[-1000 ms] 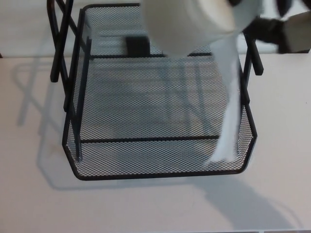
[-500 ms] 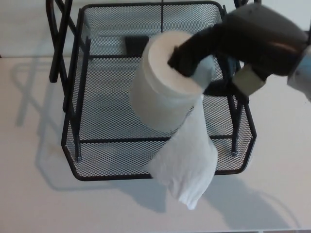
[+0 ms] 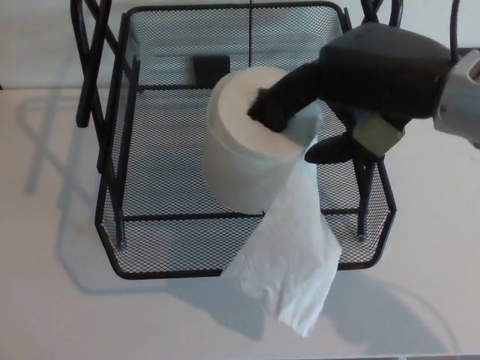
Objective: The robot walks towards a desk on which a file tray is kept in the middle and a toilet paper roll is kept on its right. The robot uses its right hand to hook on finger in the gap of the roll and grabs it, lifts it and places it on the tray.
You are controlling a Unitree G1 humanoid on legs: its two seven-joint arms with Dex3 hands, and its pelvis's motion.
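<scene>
A white toilet paper roll stands upright over the black mesh file tray, in its right half. Whether its base touches the mesh is not visible. My right hand reaches in from the upper right with one finger hooked into the roll's core hole and another finger lying beside the roll. A loose tail of paper hangs off the roll and drapes over the tray's front rim onto the desk. My left hand is out of sight.
The tray rests on a pale desk. Black frame posts rise at the tray's back left, and another post stands on the right side under my hand. A small black tab sits at the tray's back.
The roll dropped from close to the camera down into the tray with my right hand, then moved slightly lower. The paper tail now lies over the front rim.
</scene>
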